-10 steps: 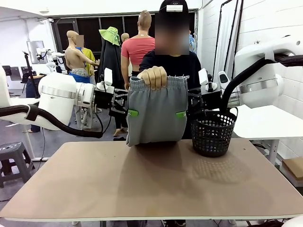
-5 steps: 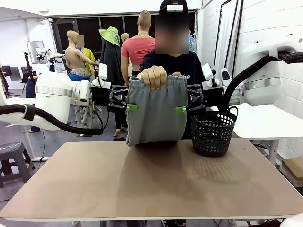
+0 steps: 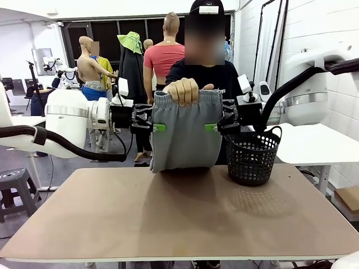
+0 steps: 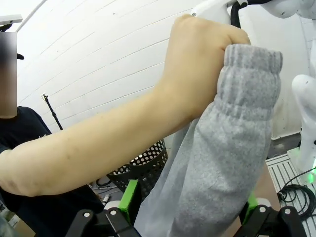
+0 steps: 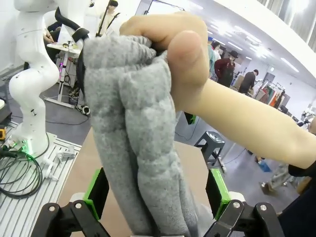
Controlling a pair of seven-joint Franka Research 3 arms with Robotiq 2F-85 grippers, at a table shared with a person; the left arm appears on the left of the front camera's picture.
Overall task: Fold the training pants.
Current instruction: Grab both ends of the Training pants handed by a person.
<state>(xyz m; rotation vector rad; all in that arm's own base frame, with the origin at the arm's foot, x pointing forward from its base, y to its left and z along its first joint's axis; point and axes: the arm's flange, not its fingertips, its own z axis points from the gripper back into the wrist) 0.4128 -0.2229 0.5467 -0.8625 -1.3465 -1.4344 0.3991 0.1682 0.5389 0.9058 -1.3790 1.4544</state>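
Note:
The training pants point(image 3: 185, 137) are light grey and hang folded from a person's hand point(image 3: 182, 89), which grips the gathered waistband above the table's far edge. My left gripper point(image 3: 158, 127) is at the pants' left edge and my right gripper point(image 3: 211, 127) at the right edge, both about mid-height. In the left wrist view the left gripper point(image 4: 190, 202) is open, its green pads on either side of the hanging fabric point(image 4: 222, 148). The right wrist view shows the right gripper point(image 5: 158, 195) open the same way around the cloth point(image 5: 138, 148), under the person's fist point(image 5: 173, 44).
A black mesh basket point(image 3: 252, 157) stands on the table's far right, just beside the right gripper. The brown table point(image 3: 179, 213) stretches bare in front of the pants. The person stands right behind the pants.
Both grippers have risen a little and closed in slightly on the pants' side edges. The person's hand and the pants have stayed put.

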